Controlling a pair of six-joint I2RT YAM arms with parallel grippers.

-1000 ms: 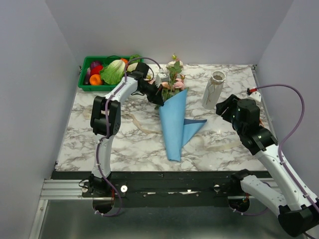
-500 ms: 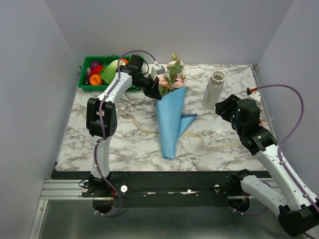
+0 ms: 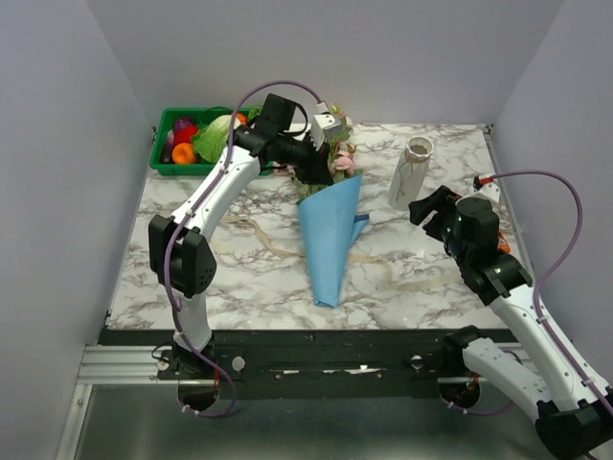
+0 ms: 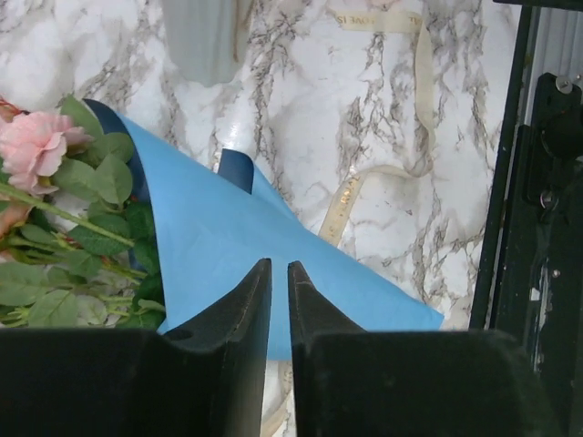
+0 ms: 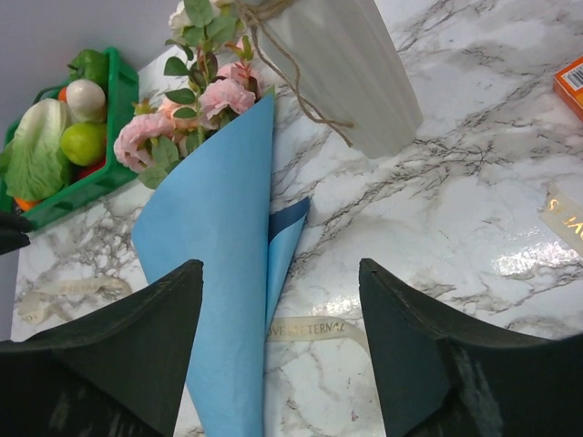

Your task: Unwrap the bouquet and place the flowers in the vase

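In the middle of the table (image 3: 239,278) lies the blue-wrapped bouquet (image 3: 330,230), blooms just left of the upright vase (image 3: 410,172). The left hand (image 4: 280,269) hovers over it, barely parted and empty. The right hand (image 5: 281,273) gapes wide, empty.

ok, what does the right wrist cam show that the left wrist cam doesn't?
Right wrist only: the green crate of vegetables, the orange packet, and the right gripper wide open with nothing in it. Left wrist only: the black frame at the table's edge, and the left gripper barely parted. Both: the blue paper, pink roses and ribbon.
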